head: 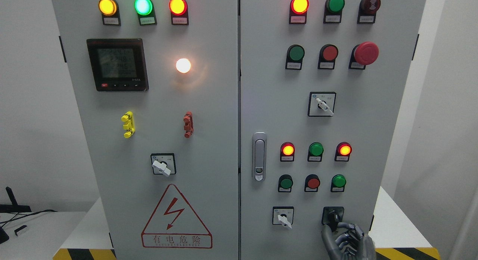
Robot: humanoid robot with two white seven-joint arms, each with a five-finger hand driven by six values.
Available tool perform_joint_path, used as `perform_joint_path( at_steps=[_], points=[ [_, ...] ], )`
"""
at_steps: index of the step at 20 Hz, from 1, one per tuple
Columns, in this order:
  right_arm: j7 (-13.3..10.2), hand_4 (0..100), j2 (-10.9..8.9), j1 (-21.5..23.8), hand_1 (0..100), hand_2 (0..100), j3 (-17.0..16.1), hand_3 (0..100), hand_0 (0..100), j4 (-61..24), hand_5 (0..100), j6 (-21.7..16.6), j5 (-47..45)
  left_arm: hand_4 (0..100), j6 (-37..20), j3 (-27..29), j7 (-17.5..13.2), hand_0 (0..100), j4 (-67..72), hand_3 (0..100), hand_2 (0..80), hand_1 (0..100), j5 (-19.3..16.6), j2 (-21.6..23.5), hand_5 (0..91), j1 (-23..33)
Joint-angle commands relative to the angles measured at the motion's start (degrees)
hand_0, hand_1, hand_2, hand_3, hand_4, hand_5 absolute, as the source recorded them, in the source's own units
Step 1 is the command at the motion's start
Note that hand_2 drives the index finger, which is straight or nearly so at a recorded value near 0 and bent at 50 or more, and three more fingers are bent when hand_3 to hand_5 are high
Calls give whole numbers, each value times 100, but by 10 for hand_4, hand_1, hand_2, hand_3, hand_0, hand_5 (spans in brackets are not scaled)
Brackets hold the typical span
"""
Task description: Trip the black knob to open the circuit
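Nearest to me, the right hand (pixel 347 240) is coming up from the bottom edge at the lower right, its grey, jointed metal fingers (pixel 328 235) curling around the lower end of the black knob (pixel 333 216). They are touching it, though I cannot tell how firmly they are gripping. The knob is sitting on a black square plate at the lower right of the cabinet's right door (pixel 332 125), a short dark lever pointing roughly down. I am judging the task as barely under way: the hand is at the knob, the turn itself looks undone, and lamps are glowing all over the panel.

Just left of it, a white selector switch (pixel 283 216) is sitting on a pale plate. Above, round glossy buttons and lamps are standing in rows, with a domed red mushroom button (pixel 366 53) near the top. A brushed metal door latch (pixel 259 156) is lying along the seam. The left door (pixel 149 125) is painted matte grey steel, carrying a dark-framed meter display (pixel 117 64) and a red-outlined warning triangle (pixel 176 216). The left hand is not showing.
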Motion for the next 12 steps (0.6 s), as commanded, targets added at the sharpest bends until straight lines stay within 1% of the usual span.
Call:
perform_joint_path(
  at_steps=[1, 3, 5, 12],
  points=[
    [6, 890, 8, -7, 656, 585, 20, 846, 284, 1, 987, 4, -23, 0, -1, 0, -4, 120, -4, 0, 0, 389, -176, 5, 0, 0],
    [6, 890, 8, -7, 652, 585, 20, 848, 286, -8, 987, -5, -23, 0, -1, 0, -4, 120, -4, 0, 0, 389, -176, 5, 0, 0],
    [6, 892, 61, -42, 649, 586, 29, 852, 285, 1, 988, 4, -32, 0, -1, 0, -4, 120, -4, 0, 0, 389, -176, -4, 0, 0],
    [15, 898, 78, -68, 641, 598, 46, 858, 284, 0, 990, 4, -41, 0, -1, 0, -4, 120, 5, 0, 0, 389, -176, -4, 0, 0]
  ],
)
